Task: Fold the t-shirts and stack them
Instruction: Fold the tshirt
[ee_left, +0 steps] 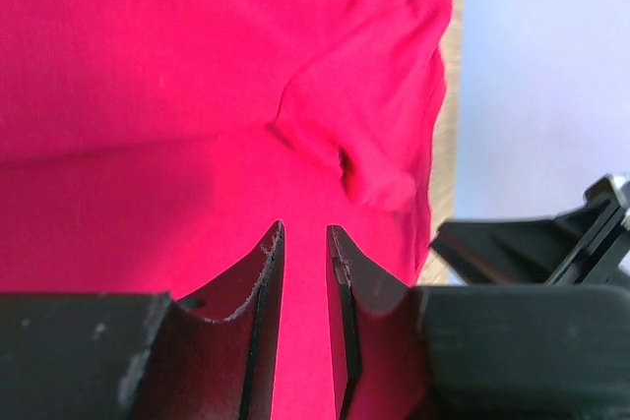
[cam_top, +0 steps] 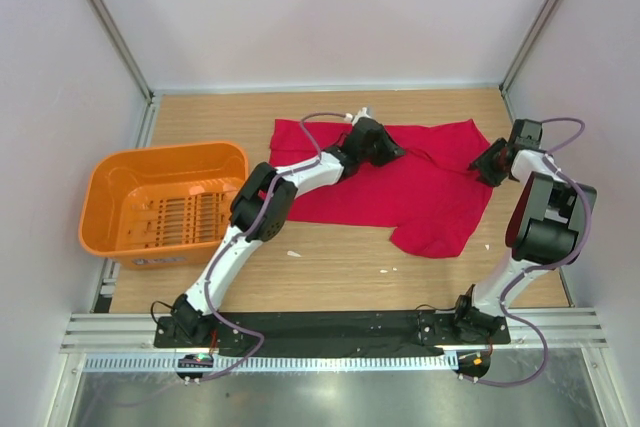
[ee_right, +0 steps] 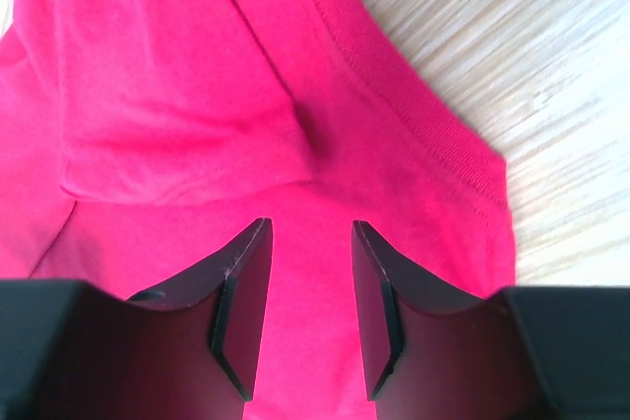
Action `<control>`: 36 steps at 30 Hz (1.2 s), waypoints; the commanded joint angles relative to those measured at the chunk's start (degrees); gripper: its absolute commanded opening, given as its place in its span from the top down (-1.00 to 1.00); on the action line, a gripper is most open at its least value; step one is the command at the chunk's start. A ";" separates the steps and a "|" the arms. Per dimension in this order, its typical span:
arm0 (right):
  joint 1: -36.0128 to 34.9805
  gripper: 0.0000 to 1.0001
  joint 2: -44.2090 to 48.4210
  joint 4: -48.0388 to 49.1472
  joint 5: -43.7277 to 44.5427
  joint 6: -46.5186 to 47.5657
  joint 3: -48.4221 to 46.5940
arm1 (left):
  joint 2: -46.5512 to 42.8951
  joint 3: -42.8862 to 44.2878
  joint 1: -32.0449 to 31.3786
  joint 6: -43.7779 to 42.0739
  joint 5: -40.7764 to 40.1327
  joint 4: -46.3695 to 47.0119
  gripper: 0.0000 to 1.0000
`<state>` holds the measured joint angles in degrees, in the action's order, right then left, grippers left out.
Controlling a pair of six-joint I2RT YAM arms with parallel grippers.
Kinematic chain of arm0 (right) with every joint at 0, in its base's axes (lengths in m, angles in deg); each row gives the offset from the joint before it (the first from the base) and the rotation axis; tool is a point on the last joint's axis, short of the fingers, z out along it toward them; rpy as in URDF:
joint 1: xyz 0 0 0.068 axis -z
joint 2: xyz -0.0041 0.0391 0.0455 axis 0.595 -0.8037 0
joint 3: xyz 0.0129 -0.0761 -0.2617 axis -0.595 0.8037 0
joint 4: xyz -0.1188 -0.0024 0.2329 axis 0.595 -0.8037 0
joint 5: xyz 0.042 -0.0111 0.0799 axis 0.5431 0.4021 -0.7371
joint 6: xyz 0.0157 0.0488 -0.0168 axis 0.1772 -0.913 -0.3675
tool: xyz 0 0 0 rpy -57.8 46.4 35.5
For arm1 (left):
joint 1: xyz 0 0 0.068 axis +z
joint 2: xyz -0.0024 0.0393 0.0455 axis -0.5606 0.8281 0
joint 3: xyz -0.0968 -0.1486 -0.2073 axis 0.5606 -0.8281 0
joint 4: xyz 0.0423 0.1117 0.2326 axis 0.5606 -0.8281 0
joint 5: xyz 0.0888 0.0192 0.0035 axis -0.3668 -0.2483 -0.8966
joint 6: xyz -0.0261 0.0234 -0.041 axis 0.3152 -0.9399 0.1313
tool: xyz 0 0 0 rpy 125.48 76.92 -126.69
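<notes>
- The red t-shirt (cam_top: 430,197) is lying mostly flat on the wooden table (cam_top: 330,277), in the upper middle-to-right part of the top view. It's rumpled, and one corner hangs down toward the lower right of the frame.
- The left gripper (cam_top: 392,152) is over the shirt's upper edge, a bit right of the shirt's middle.
- In the left wrist view, the left gripper (ee_left: 303,233) has its jaws only slightly apart, a thin slit with red cloth (ee_left: 148,95) showing through. They're not pinching anything that I can see. There's a bunched fold above and to the right of the tips.
- The right gripper (cam_top: 480,167) is at the shirt's right edge, in the upper right of the top view.
- In the right wrist view, the right gripper (ee_right: 310,228) has its jaws clearly apart, low over the fabric (ee_right: 148,76). There's a stitched hem running diagonally across the frame, with bare wood in the upper right corner.
- The orange basket (cam_top: 170,154) is off on the left side of the frame, close to the shirt's left end.
</notes>
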<state>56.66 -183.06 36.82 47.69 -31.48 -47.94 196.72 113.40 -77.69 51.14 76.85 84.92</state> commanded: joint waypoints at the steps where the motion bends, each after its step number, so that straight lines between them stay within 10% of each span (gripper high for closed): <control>1: 0.43 0.13 -1.20 3.60 -1.18 2.42 -1.79 | -5.30 -3.92 -0.97 -0.47 -1.11 3.62 0.51; 18: 0.43 0.23 -6.12 5.35 -3.73 2.16 -3.91 | -19.37 -12.18 5.62 -15.85 2.23 -12.55 0.49; 27: 0.43 0.82 -6.65 3.16 -2.76 2.51 -7.07 | -21.48 -13.60 12.82 -19.81 1.53 -20.72 0.49; 36: 0.43 0.97 -2.35 -2.02 -1.10 0.84 -7.34 | -21.04 -12.19 20.12 -25.08 -0.32 -27.76 0.49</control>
<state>57.01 -190.01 37.28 44.91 -29.98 -53.63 178.27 99.94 -58.39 29.46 77.79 60.46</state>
